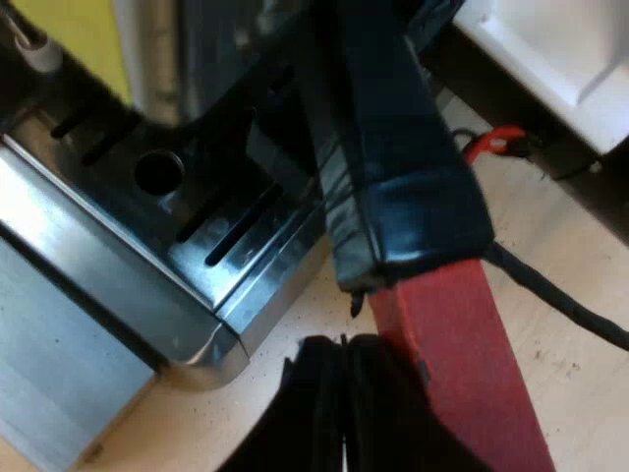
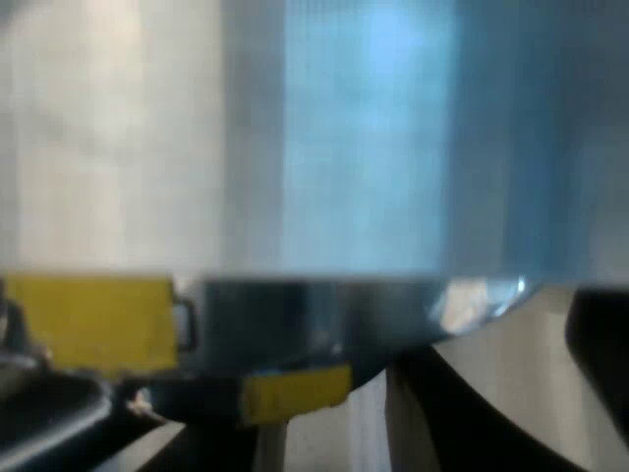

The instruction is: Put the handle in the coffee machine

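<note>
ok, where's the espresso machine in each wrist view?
Left wrist view: brushed-steel espresso machine, its black slotted drip tray under the dark, red-ended handle, just ahead of the left pincer.
Right wrist view: its steel body close up, above a dark round part.
Shared landmark: yellow patch beside the steel, probably the same.

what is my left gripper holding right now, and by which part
Nothing. The left gripper has its jaws shut on each other with nothing between them. The red end of the handle runs close beside them, not gripped.
</note>
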Available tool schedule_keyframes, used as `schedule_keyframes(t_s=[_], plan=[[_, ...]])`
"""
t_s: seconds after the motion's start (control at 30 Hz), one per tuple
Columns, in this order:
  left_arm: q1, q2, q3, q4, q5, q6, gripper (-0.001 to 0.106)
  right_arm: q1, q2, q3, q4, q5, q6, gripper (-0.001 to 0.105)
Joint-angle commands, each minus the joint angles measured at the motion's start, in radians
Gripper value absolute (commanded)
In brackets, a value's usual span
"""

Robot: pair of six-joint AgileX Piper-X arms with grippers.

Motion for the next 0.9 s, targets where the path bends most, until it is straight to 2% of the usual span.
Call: schedule_keyframes(t_s=[0.03, 0.43, 0.6, 0.8, 0.83, 0.9], plan=[[-0.014, -0.01, -0.002, 0.015, 0.074, -0.01, 0.0, 0.003, -0.103, 0.03, 0.001, 0.002, 0.005, 0.03], [-0.014, -0.01, 0.07, -0.039, 0.082, -0.056, 0.0, 0.028, -0.267, 0.28, 0.077, -0.007, 0.047, 0.03], [-0.014, -0.01, 0.07, -0.039, 0.082, -0.07, 0.0, 0.062, -0.349, 0.369, 0.103, -0.056, 0.05, 0.03], [-0.027, -0.012, 0.07, -0.024, 0.085, -0.107, 0.0, 0.107, -0.476, 0.431, 0.29, -0.117, 0.164, 0.03], [-0.045, -0.019, 0.07, -0.007, 0.08, -0.108, 0.0, 0.112, -0.506, 0.438, 0.337, -0.15, 0.196, 0.03], [-0.082, -0.035, 0.07, 0.006, 0.075, -0.108, 0.0, 0.119, -0.554, 0.446, 0.405, -0.213, 0.212, 0.03]])
